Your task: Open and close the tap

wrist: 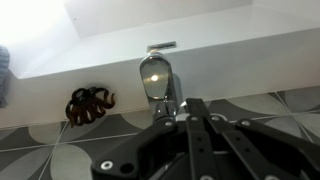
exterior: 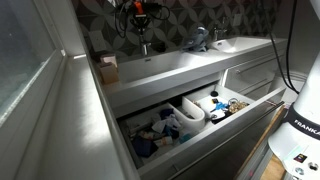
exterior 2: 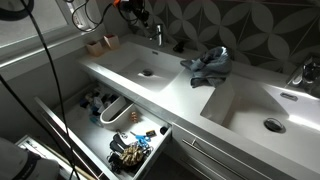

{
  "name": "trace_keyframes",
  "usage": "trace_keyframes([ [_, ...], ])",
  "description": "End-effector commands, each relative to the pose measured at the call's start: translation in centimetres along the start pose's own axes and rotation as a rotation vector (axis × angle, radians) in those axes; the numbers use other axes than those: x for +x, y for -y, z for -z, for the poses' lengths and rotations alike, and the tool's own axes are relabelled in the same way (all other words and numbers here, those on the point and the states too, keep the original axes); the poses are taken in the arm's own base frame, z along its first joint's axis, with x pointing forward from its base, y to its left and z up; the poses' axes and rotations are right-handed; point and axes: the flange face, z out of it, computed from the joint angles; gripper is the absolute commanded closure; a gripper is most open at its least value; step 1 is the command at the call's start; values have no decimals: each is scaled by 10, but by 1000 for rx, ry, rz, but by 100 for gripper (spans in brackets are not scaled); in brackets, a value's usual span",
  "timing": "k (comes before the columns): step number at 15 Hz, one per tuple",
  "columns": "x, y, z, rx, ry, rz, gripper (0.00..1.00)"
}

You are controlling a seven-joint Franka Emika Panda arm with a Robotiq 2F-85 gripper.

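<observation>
The tap (exterior: 145, 45) is a slim grey-metal stem at the back of the long white basin (exterior: 190, 62); it also shows in an exterior view (exterior 2: 157, 35). In the wrist view the tap (wrist: 155, 78) stands just ahead of my gripper (wrist: 186, 104). The two black fingers lie pressed together, shut, with nothing between them. Their tips are beside the tap's top, at or very near the metal. In both exterior views the gripper (exterior: 140, 22) (exterior 2: 137, 16) hangs just above and behind the tap.
A twin tap (exterior: 218, 38) with a blue-white cloth (exterior 2: 208, 65) stands further along the counter. A dark brown claw-like object (wrist: 88, 103) lies by the tiled wall. An open drawer (exterior: 200, 108) full of small items juts out below the basin.
</observation>
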Motion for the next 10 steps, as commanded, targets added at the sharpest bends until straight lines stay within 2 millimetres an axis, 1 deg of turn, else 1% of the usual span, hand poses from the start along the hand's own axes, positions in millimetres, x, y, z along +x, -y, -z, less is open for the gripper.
trace_keyframes([
  [1, 1, 12, 7, 45, 31, 11, 100],
  [4, 1, 25, 11, 79, 38, 7, 100],
  [6, 4, 31, 11, 96, 19, 1, 100],
  [10, 10, 33, 0, 109, -6, -4, 100],
])
